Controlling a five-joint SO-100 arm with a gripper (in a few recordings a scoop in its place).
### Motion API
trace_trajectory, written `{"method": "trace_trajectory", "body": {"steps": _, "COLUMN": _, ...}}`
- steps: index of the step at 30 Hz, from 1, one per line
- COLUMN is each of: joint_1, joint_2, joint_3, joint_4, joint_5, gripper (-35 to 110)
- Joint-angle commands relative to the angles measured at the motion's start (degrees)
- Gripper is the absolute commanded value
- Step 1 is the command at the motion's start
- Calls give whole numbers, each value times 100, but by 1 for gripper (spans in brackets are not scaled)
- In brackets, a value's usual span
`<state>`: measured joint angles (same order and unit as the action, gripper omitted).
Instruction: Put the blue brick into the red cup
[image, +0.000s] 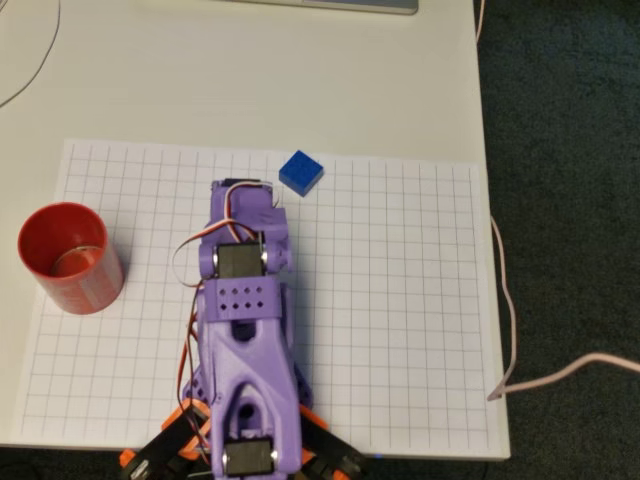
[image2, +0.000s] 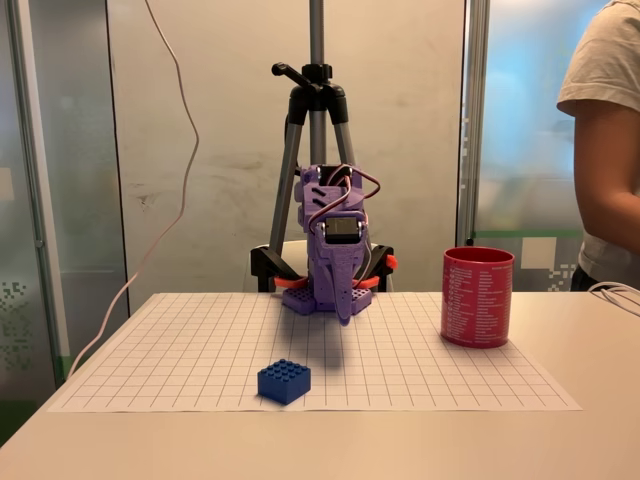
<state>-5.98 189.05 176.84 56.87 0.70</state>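
While the purple arm (image2: 333, 255) reaches out forward, the blue brick (image: 301, 172) lies on the grid sheet (image: 400, 300) ahead of it, near the sheet's far edge in the overhead view. The brick (image2: 284, 381) is small, bright blue and square, studs visible on top in the fixed view, turned slightly askew to the grid lines. The gripper (image2: 344, 312) points down, close above the sheet; its fingers appear together, though the view is too poor to be sure. The red cup (image: 68, 257) stands upright, well apart from the brick, pale print on its side (image2: 477, 297). A person (image2: 605, 140) stands behind the table (image: 250, 70).
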Motion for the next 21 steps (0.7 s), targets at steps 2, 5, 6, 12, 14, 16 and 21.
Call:
{"method": "trace_trajectory", "body": {"steps": 2, "joint_1": -62, "joint_2": 18, "joint_3": -290, "joint_4": 756, "joint_5": 1046, "gripper": 0}}
{"method": "trace_trajectory", "body": {"steps": 5, "joint_1": -62, "joint_2": 18, "joint_3": -255, "joint_4": 756, "joint_5": 1055, "gripper": 0}}
{"method": "trace_trajectory", "body": {"steps": 6, "joint_1": -70, "joint_2": 18, "joint_3": -255, "joint_4": 756, "joint_5": 1063, "gripper": 0}}
{"method": "trace_trajectory", "body": {"steps": 12, "joint_1": -53, "joint_2": 9, "joint_3": -519, "joint_4": 800, "joint_5": 940, "gripper": 0}}
{"method": "trace_trajectory", "body": {"steps": 14, "joint_1": 62, "joint_2": -132, "joint_3": -1055, "joint_4": 967, "joint_5": 826, "gripper": 0}}
{"method": "trace_trajectory", "body": {"steps": 16, "joint_1": 290, "joint_2": -308, "joint_3": -1635, "joint_4": 976, "joint_5": 729, "gripper": 0}}
{"method": "trace_trajectory", "body": {"steps": 21, "joint_1": 1248, "joint_2": -668, "joint_3": -3647, "joint_4": 1415, "joint_5": 958, "gripper": 0}}
